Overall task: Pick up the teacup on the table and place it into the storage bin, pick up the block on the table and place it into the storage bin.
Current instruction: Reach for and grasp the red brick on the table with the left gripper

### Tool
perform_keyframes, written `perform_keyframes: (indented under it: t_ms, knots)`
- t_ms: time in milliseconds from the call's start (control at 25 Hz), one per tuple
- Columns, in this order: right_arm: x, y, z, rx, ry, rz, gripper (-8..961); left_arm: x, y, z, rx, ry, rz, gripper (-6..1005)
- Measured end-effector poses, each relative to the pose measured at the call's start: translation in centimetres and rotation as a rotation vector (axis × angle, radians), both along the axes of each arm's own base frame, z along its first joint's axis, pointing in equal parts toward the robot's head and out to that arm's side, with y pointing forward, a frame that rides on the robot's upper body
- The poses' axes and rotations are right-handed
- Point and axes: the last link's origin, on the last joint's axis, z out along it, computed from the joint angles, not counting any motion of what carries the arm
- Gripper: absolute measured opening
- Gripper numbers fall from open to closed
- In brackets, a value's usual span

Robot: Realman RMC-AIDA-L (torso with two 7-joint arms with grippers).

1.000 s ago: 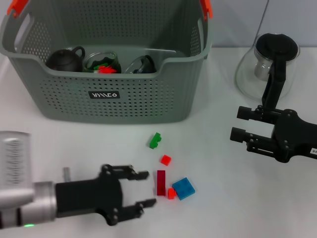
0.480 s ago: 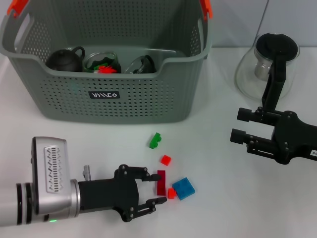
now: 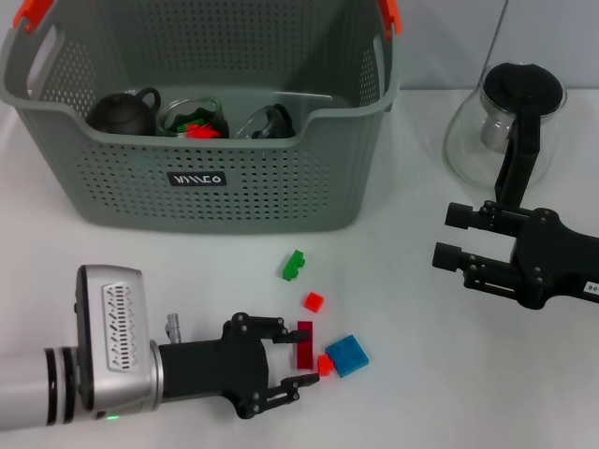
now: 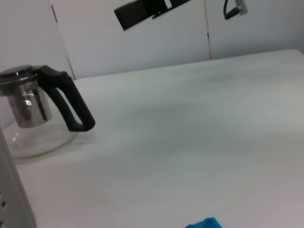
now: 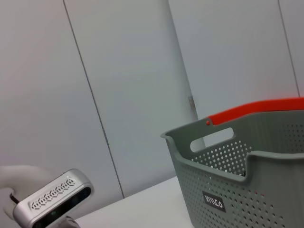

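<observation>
- Fingers [image 3: 281, 327] of the left gripper [image 3: 288, 356] are partly open, low over the tabletop [image 3: 430, 374], holding nothing; their tips flank the near end of the dark red block [image 3: 304, 344].
- Just beside it lie a small orange-red block [image 3: 324, 365] and a blue block [image 3: 346, 354]; a red block [image 3: 313, 301] and a green block [image 3: 294, 266] sit farther toward the storage bin [image 3: 201, 178].
- Inside the bin are a dark teapot [image 3: 124, 112] and glass cups [image 3: 192, 119].
- The right gripper [image 3: 451, 236] hangs parted and empty near the glass kettle [image 3: 510, 122].
</observation>
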Motion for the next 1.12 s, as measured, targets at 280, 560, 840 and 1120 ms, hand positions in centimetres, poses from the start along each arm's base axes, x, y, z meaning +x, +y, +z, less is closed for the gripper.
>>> perform_keyframes:
  t_ms: [280, 560, 840, 1120]
  knots:
    - [0.15, -0.08, 0.07, 0.002, -0.002, -0.003, 674, -0.1, 0.41, -0.5, 0.008, 0.024, 0.014, 434]
    - [0.3, -0.19, 0.09, 0.002, -0.002, -0.007, 674, -0.15, 0.43, -0.59, 0.009, 0.029, 0.017, 404]
    - [0.19, -0.1, 0.08, 0.002, -0.001, -0.004, 673, -0.18, 0.46, -0.61, 0.01, 0.033, 0.017, 340]
    - [0.1, -0.01, 0.11, 0.002, -0.001, -0.002, 673, -0.29, 0.57, -0.6, 0.016, 0.041, 0.02, 246]
